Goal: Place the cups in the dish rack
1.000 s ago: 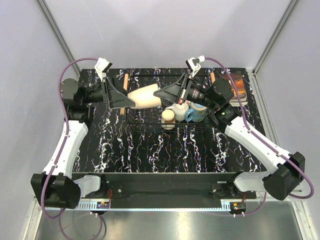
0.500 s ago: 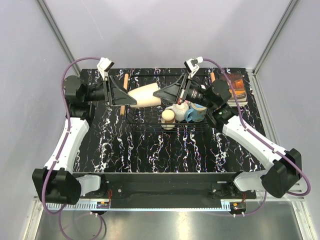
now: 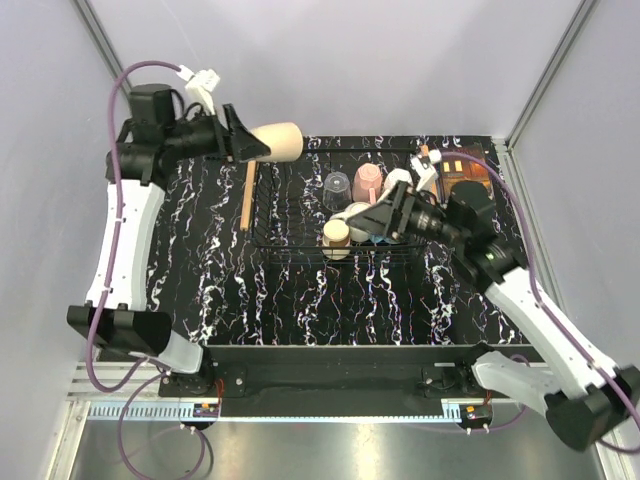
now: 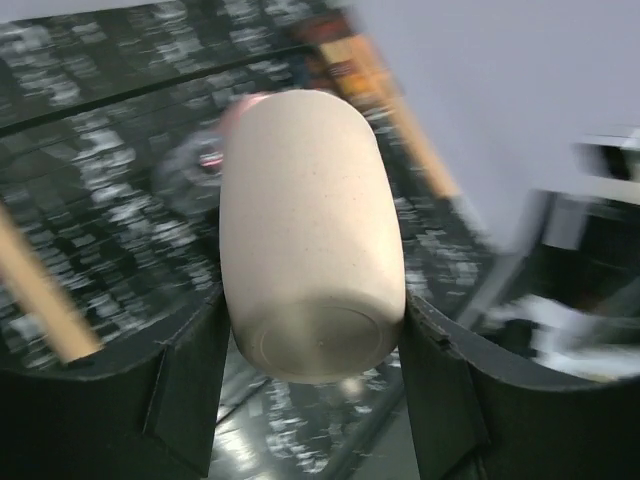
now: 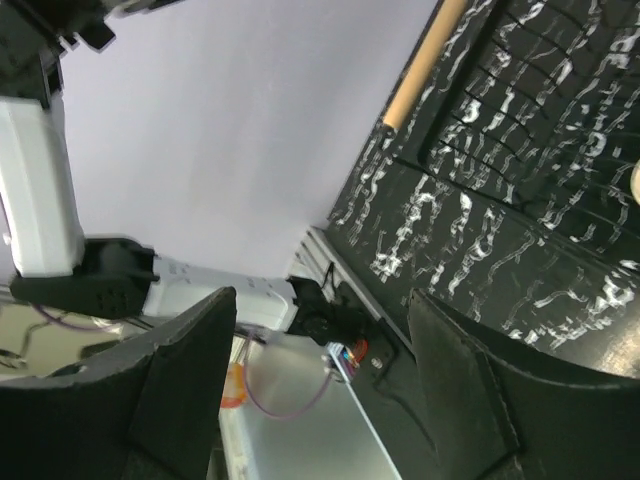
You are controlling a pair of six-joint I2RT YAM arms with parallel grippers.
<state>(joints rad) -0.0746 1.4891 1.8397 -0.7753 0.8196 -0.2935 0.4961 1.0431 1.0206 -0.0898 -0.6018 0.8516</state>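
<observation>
My left gripper (image 3: pixel 248 146) is shut on a cream cup (image 3: pixel 278 142), held on its side high above the table's back left corner. The left wrist view shows that cup (image 4: pixel 310 220) base-first, clamped between both fingers (image 4: pixel 195 380). The black wire dish rack (image 3: pixel 290 215) stands mid-table and holds a clear glass (image 3: pixel 337 187), a pink cup (image 3: pixel 369 180), a white cup (image 3: pixel 397 181), a cream mug (image 3: pixel 337 236) and a white mug (image 3: pixel 357 213). My right gripper (image 3: pixel 368 220) hovers at the rack's right part, open and empty (image 5: pixel 320 330), partly hiding a blue mug (image 3: pixel 385 236).
The rack's wooden handle (image 3: pixel 247 195) runs along its left end and shows in the right wrist view (image 5: pixel 420 60). An orange-brown book (image 3: pixel 470 172) lies at the back right corner. Grey walls close in on both sides.
The left arm has swung toward the back of the table with the cream cup, away from the rack. The right gripper has opened and drawn back toward the near right.
</observation>
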